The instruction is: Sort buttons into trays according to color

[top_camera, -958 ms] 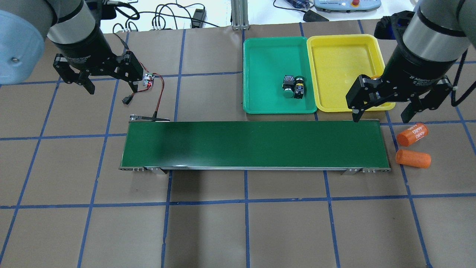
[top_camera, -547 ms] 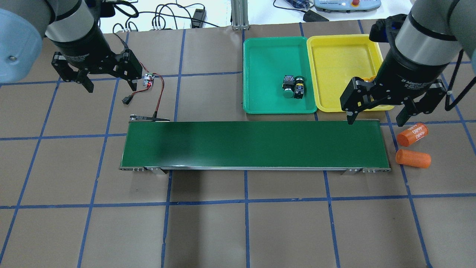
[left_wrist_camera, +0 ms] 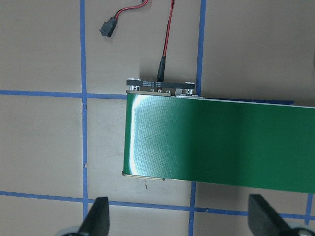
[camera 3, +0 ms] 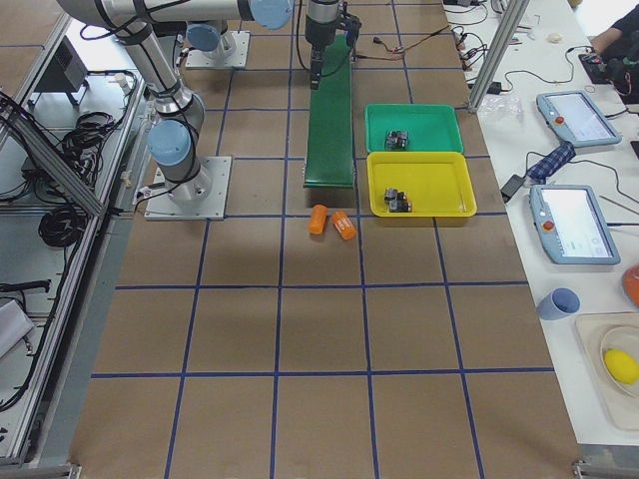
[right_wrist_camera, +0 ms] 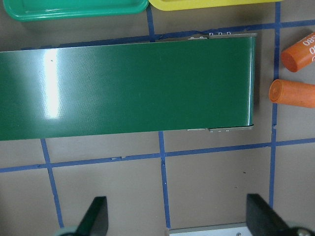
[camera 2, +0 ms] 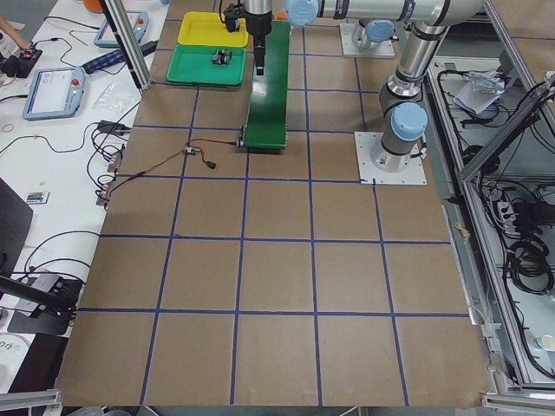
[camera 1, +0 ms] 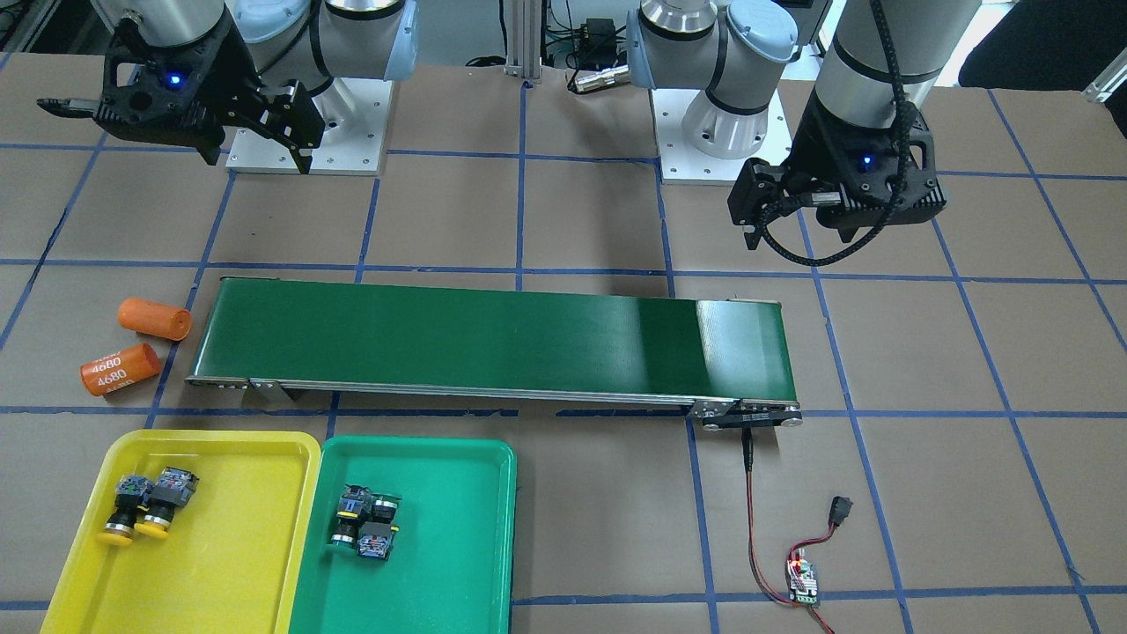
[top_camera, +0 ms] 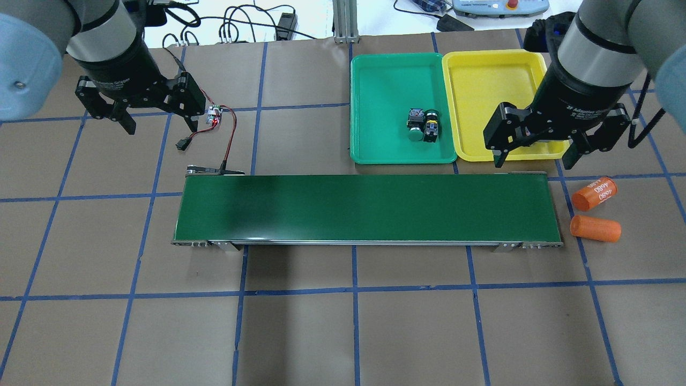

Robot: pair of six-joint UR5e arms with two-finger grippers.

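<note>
Within the last second my right gripper [top_camera: 532, 161] shifts left and away from the right end of the conveyor belt [top_camera: 364, 206] toward the near rim of the yellow tray [top_camera: 493, 59], its fingers spread wide and carrying nothing. I judge this a withdrawal after a release. The two yellow buttons [camera 1: 145, 511] lie side by side in the yellow tray, and the two green buttons [top_camera: 423, 126] lie touching in the green tray [top_camera: 386, 75], so the sort appears complete. My right wrist points straight down, well above the table. My left gripper [top_camera: 161, 128], also spread and empty, hovers at far left beside the circuit board [top_camera: 215, 115].
</note>
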